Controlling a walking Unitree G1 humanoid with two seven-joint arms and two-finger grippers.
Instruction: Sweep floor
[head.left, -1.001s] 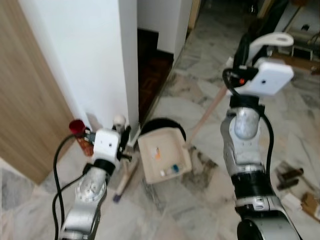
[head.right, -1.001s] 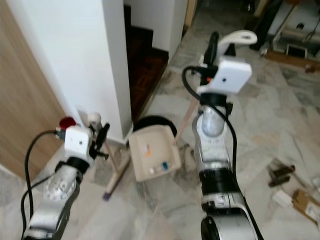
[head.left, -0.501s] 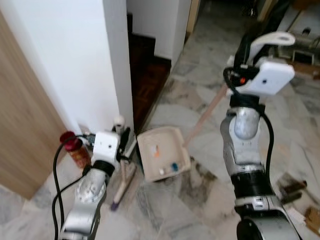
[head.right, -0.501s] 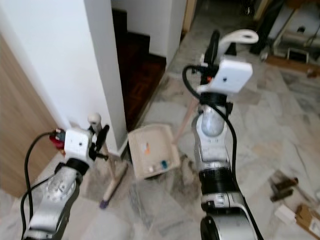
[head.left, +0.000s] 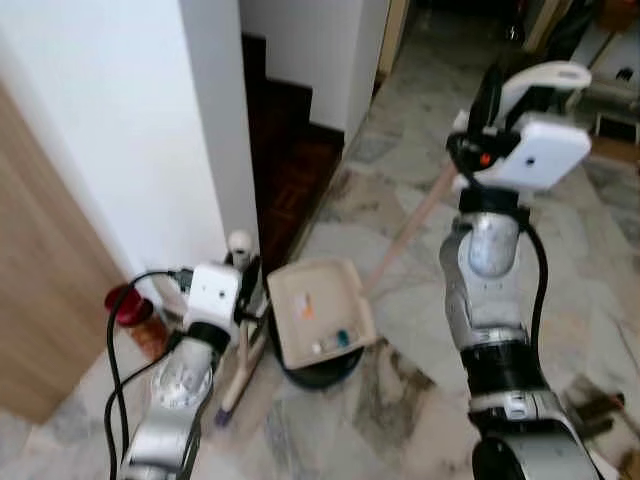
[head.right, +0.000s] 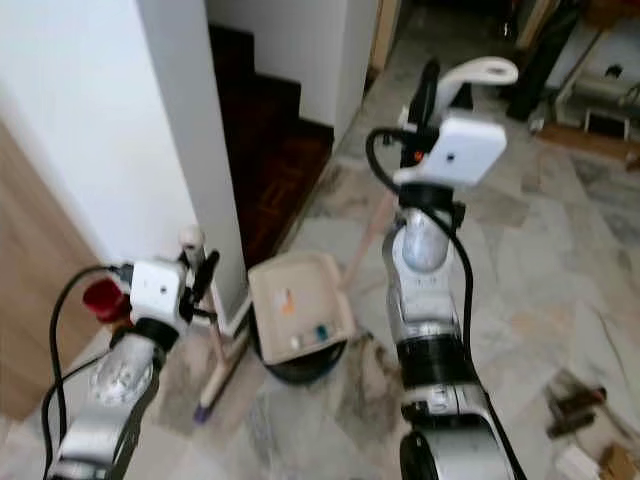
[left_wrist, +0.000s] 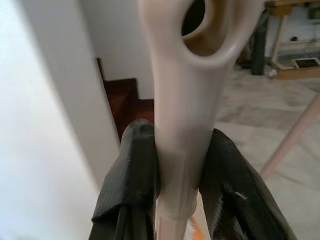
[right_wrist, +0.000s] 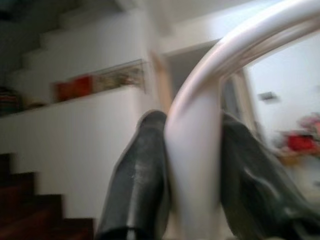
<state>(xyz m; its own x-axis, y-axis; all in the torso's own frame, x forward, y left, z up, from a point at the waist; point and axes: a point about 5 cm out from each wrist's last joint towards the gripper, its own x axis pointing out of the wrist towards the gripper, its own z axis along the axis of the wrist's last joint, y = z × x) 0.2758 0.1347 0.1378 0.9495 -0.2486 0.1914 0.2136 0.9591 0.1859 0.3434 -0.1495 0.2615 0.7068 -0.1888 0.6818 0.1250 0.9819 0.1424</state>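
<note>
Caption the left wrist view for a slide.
Left gripper clamps the pale broom handle just below its hanging hole, stairs behind.

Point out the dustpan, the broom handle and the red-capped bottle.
dustpan (head.left: 313, 318), left eye view, on its beige tray.
broom handle (left_wrist: 182, 145), left wrist view, on the shaft between the fingers.
red-capped bottle (head.left: 124, 303), left eye view, on its red cap.

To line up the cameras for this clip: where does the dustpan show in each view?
Left eye view: dustpan low, at centre.
Right eye view: dustpan low, left of centre.
Left wrist view: dustpan, its slanting pole, beyond the broom handle.
Right wrist view: dustpan, its curved grip clamped in the right gripper.
Shared landmark: the dark wooden stairs.
</note>
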